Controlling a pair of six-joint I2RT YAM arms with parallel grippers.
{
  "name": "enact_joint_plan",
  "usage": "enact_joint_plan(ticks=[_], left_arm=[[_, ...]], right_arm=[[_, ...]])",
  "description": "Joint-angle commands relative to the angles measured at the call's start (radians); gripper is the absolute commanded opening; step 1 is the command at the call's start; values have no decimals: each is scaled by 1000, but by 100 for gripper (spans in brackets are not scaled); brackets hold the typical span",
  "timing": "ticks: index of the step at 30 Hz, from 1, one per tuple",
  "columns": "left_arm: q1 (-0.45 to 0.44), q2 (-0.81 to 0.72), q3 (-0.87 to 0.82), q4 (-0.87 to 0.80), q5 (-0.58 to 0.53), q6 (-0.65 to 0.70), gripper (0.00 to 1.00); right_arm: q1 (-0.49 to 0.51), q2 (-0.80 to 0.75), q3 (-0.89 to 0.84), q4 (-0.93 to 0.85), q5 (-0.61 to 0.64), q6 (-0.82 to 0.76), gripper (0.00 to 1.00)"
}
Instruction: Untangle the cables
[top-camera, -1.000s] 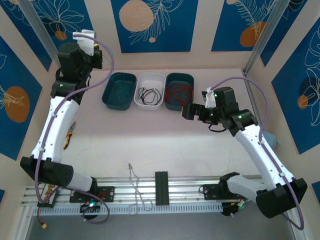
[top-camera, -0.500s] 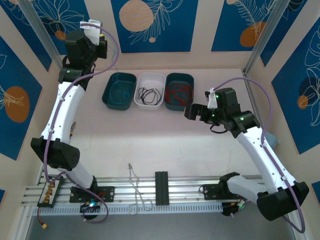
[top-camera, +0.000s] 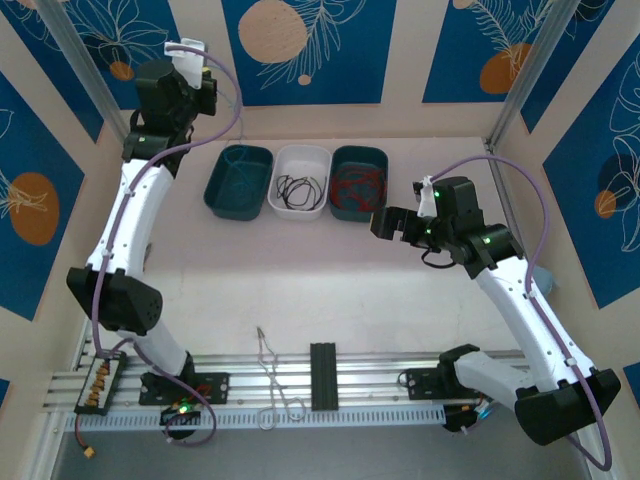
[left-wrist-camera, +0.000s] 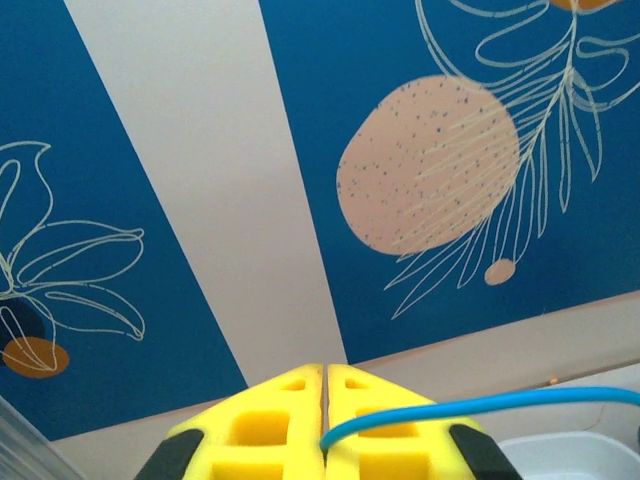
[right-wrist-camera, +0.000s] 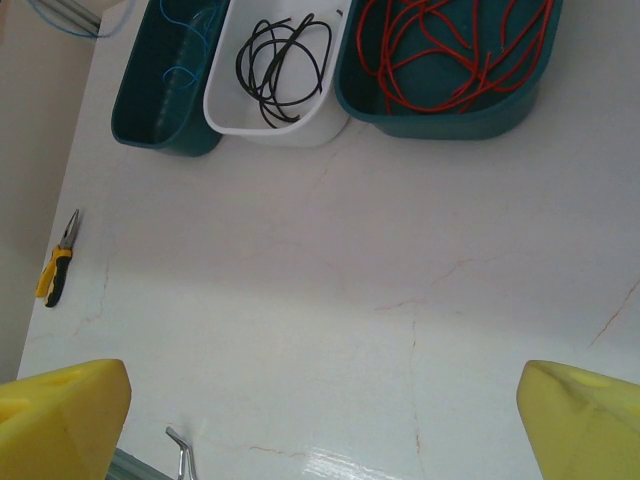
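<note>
My left gripper (top-camera: 188, 82) is raised high at the back wall, its yellow fingers (left-wrist-camera: 270, 425) shut on a blue cable (left-wrist-camera: 480, 405) that runs off to the right. More blue cable (right-wrist-camera: 188, 45) lies in the left teal tray (top-camera: 215, 195). Black cables (right-wrist-camera: 280, 70) are coiled in the white tray (top-camera: 300, 150). The red cables (right-wrist-camera: 450, 50) fill the right teal tray (top-camera: 360, 150). Hanging over the table in front of the trays, my right gripper (right-wrist-camera: 325, 430) is open and holds nothing.
Yellow-handled pliers (right-wrist-camera: 58, 265) lie at the table's left edge. A pair of long metal forceps rests over the rail at the near edge. Bare table (right-wrist-camera: 400, 300) spreads under the right gripper.
The left arm has carried its gripper closer to the back wall. The right gripper has shifted slightly to the right.
</note>
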Motion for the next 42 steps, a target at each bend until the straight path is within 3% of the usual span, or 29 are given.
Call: enact_joint_plan(ticks=[1, 20, 31, 42], left_arm=[[18, 21, 20, 23, -33, 29, 0], [37, 156, -14, -10, -96, 39, 0], [38, 248, -5, -86, -18, 33, 0], [39, 482, 188, -303, -18, -19, 1]], right_arm=[[5, -20, -15, 2, -9, 18, 99], [6, -35, -43, 11, -9, 35, 99], [8, -38, -53, 24, -19, 47, 99], [10, -48, -72, 25, -23, 59, 99]])
